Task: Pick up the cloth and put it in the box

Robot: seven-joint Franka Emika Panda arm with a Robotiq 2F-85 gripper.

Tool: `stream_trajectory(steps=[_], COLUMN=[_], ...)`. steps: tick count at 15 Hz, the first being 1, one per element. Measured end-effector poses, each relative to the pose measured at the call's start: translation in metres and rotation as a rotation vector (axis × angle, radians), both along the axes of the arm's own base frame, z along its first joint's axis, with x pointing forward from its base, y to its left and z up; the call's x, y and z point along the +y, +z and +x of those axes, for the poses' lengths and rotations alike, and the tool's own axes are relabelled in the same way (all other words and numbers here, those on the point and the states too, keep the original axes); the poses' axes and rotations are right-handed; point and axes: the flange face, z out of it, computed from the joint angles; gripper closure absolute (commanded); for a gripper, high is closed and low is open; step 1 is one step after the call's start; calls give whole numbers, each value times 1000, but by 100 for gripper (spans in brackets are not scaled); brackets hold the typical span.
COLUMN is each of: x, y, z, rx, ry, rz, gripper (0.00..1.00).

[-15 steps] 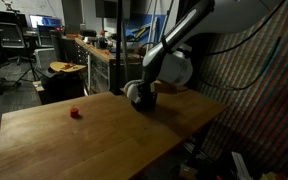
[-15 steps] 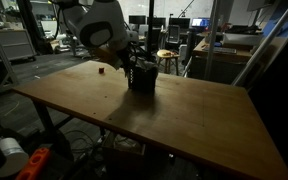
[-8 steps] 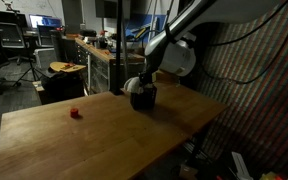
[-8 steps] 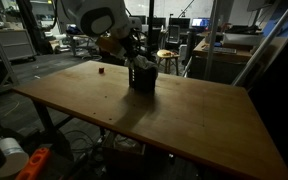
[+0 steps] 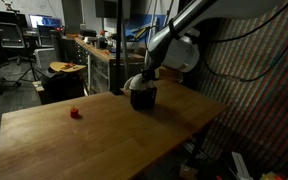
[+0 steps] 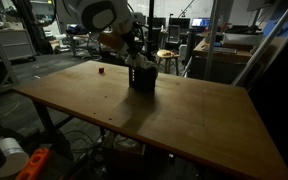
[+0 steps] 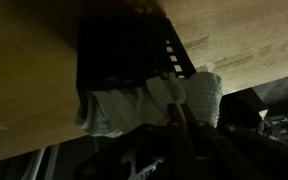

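The pincer [image 7: 176, 128] is clamped on the cloth [image 7: 124, 108]: in the wrist view its fingers stand close together with a fold of the pale fabric pinched between them. The cloth is bunched at the near rim of the box [image 7: 119, 50], and part of it spills over that rim. The box's dark opening and perforated wall show beyond it. How much of the fabric lies inside the box cannot be told. The box stands upright on the wooden counter [image 7: 24, 60], close to one edge of it. In both exterior views the arm [image 5: 174, 50] reaches down over the box [image 5: 142, 99], with the pincer [image 5: 147, 80] just above its top. In an exterior view a pale bit of cloth [image 5: 135, 83] shows at the box's upper edge, beside the pincer. A small red object [image 5: 75, 113] lies on the counter [image 5: 94, 140] well apart from the box, and nothing touches it. In an exterior view it [image 6: 100, 70] lies beyond the box [image 6: 142, 80], towards the far edge.
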Motion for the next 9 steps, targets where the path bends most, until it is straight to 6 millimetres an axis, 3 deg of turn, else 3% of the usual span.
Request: stream_trajectory(steps=[9], x=[5], y=[-8], z=[2], rx=[5], ry=[24], rz=[-25], gripper=[95])
